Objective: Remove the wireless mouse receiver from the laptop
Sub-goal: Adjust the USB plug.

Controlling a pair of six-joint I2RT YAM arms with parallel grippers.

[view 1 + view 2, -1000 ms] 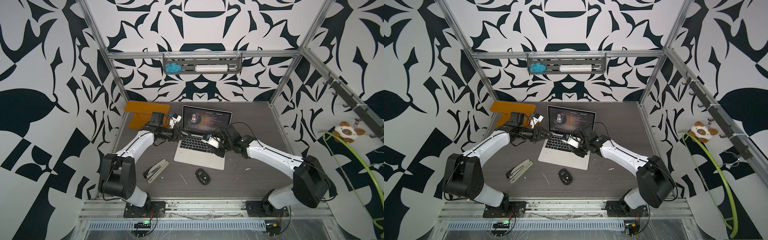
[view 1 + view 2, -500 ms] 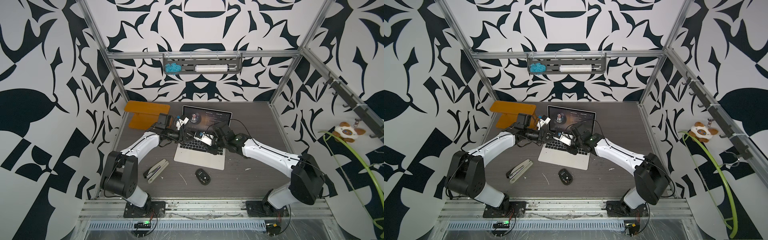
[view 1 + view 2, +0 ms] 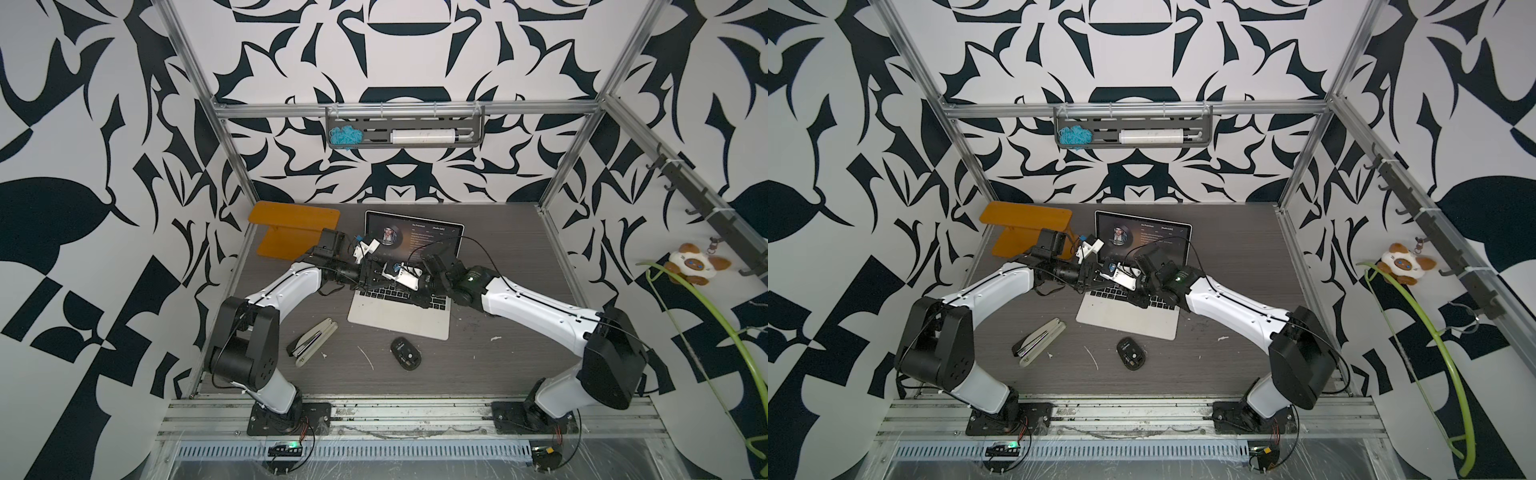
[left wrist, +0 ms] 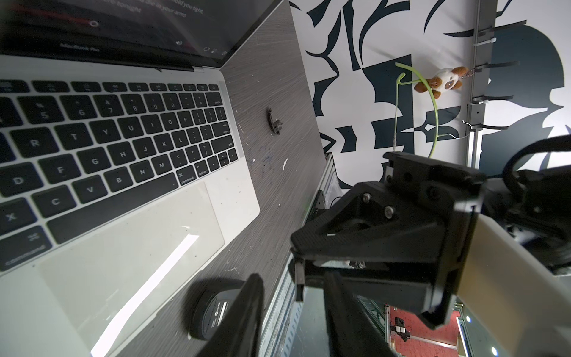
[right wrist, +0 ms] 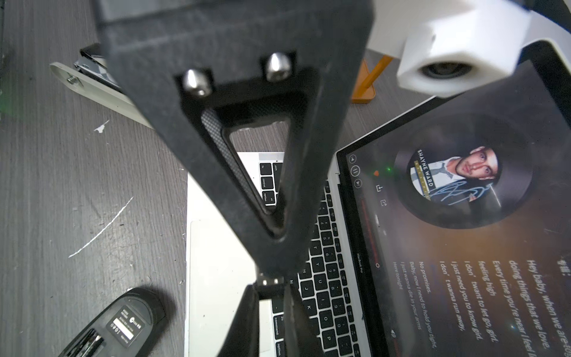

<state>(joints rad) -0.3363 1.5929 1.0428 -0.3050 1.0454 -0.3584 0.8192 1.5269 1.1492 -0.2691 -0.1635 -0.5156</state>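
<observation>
L wrist view: left gripper [image 4: 293, 279] fingers [image 4: 241, 321] blurred and cropped by frame edge. Computer mouse [image 4: 210, 312] blurred, half behind one finger. The laptop [image 4: 228, 197] is cut off, screen just a strip. Small dark bit [image 4: 275, 122] on tabletop [image 4: 278, 77]: can't ID.

R wrist view: wireless mouse receiver [image 5: 273, 281] shows only a metal plug end + dark stub. Rest is hidden btwn right gripper [image 5: 270, 292] fingers [image 5: 244, 315]. Left gripper's big blurred finger blocks much of keyboard; mouse cropped.

Both top views: receiver too small to find, jaws hidden under wrist hardware.
</observation>
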